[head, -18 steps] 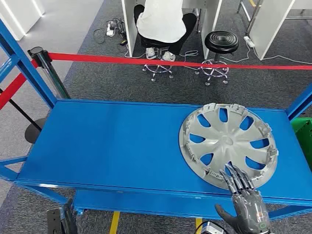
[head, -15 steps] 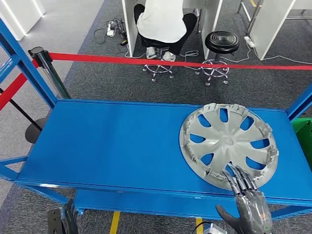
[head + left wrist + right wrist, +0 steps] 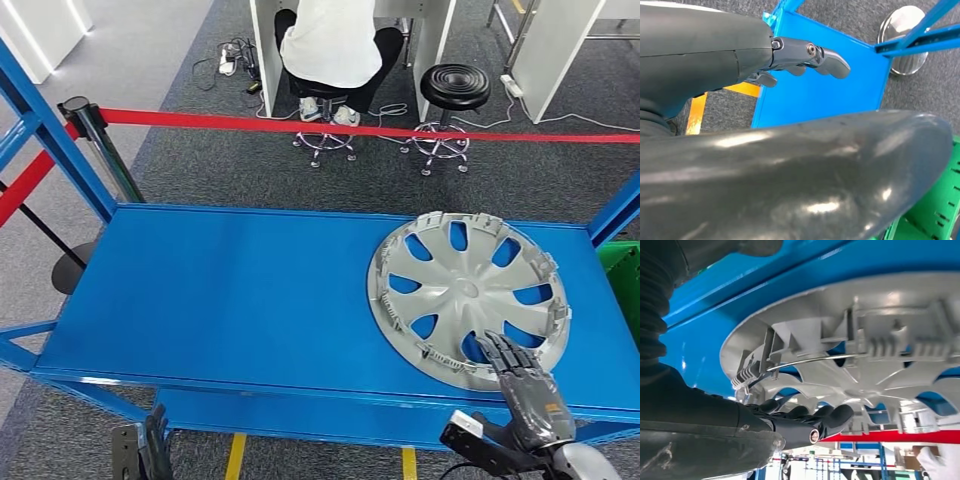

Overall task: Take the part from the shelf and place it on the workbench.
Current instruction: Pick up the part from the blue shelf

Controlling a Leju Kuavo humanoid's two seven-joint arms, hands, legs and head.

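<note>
Part: grey hubcap [image 3: 468, 297] lies flat, inner side up, at the right end of the blue shelf [image 3: 226, 290].
Right hand [image 3: 528, 385]: fingers [image 3: 828, 416] stretched over the near rim of the hubcap, touching it; no closed grip visible.
Left hand [image 3: 806, 52]: low beside the shelf frame, fingers extended, holding nothing.
Background: person seated behind a red barrier tape [image 3: 302, 124].

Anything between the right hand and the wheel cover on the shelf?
Nothing visible. The right hand has its fingers laid over the near rim of the silver wheel cover, which lies alone on the blue shelf. The right wrist view shows them against its inner side.
</note>
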